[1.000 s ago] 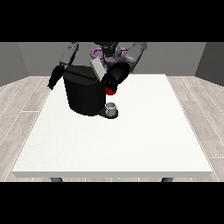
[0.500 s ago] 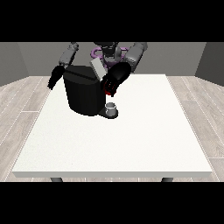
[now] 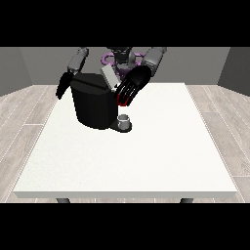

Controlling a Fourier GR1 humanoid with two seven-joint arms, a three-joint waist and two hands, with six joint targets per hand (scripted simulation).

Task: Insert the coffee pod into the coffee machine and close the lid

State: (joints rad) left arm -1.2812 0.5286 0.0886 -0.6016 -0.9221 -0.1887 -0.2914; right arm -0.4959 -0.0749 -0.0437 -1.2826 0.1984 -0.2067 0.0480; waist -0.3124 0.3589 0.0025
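White tabletop [image 3: 146, 161] fills most of the front view, with the robot [image 3: 122, 56] small at its far edge. On the far left part of the table stands the black coffee machine [image 3: 93, 105], a squat, upright block. Its grey lid [image 3: 109, 76] is raised and tilts up and back from the machine's top, its long axis running from lower right to upper left, toward the robot. At the foot of the machine, on a dark base plate that juts out to the view's right, stands a small grey cup-shaped thing [image 3: 125, 120], upright with its open end up; I cannot tell whether it is the coffee pod or part of the machine.

The hand at the view's right [image 3: 132, 88] hangs at the machine's upper right corner, just below the raised lid. Its fingers [image 3: 125, 93] are stretched out and slightly apart, pointing down and to the view's left, toward the machine. A red thing at the machine [image 3: 121, 101] shows just under those fingertips.

The hand at the view's left [image 3: 63, 86] hangs beside the machine's left wall, near its top edge, pointing downward. Whether its fingers are spread or curled cannot be told.
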